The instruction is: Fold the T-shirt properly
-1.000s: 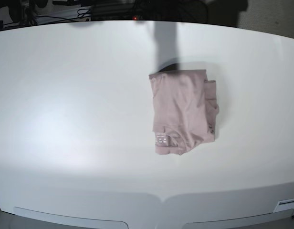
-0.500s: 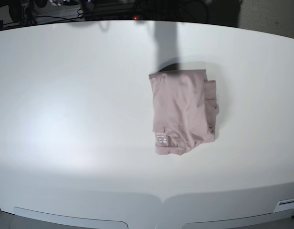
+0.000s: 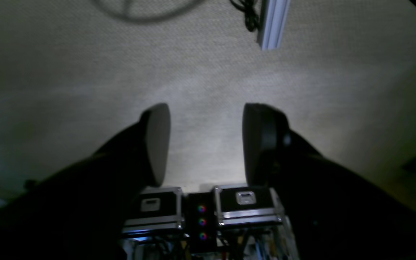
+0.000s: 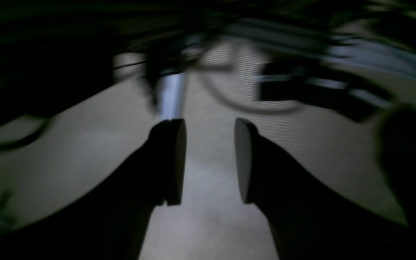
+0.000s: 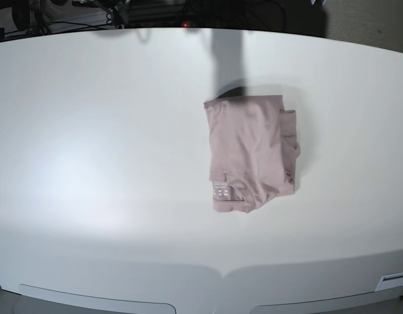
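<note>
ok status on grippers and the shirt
Left gripper open, empty. Right gripper open, empty. T-shirt folded on table, nothing in the way.

A white worktop (image 5: 110, 131) fills the base view, brightly lit left of centre. Beige carpet (image 3: 208, 72) covers the floor, with two cases (image 3: 246, 204) and dark cables (image 3: 246, 12) on it.

The dusty pink T-shirt (image 5: 251, 152) lies folded into a compact rectangle, right of frame centre, white label showing near its lower left corner.
</note>
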Motion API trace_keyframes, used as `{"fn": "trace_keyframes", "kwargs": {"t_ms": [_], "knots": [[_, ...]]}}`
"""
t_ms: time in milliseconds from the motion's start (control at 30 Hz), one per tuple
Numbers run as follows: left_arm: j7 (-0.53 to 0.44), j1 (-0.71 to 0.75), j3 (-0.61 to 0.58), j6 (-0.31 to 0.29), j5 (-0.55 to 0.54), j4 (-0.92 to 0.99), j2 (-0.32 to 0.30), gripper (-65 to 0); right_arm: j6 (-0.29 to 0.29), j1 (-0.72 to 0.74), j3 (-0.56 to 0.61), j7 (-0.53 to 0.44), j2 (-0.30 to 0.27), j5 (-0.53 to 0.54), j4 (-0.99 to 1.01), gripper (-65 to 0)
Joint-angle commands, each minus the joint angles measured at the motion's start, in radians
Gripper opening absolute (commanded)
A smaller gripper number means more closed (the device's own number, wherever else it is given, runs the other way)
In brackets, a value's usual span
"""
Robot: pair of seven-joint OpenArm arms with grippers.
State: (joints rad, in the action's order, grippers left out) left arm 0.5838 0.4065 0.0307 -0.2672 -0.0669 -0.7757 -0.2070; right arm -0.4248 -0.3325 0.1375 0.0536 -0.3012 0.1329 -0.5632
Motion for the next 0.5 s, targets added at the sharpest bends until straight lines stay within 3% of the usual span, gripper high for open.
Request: {"fn": "trace_keyframes", "kwargs": {"t_ms": [0,67,200,467], "knots": [[-0.016,0.006,0.0,0.011,0.015,-0.002,0.0,-34.6,0.014,-0.01,-0.003,-0.035,-0.002,-0.006,0.028,-41.9],[-0.061,0.006,0.0,0.022,0.012,0.003,0.029,-34.6,0.024,0.003,-0.003,-0.107,0.018,0.0,0.097,-41.9],[-0.123,0.0,0.0,0.025,0.015,0.05,0.082,-34.6,0.013,0.051,-0.003,-0.09,0.076,0.001,0.188,-41.9],[-0.081,-0.031,0.0,0.025,0.014,0.114,0.089,-34.6,0.013,0.058,-0.003,-0.101,0.141,0.001,0.19,-41.9]]}}
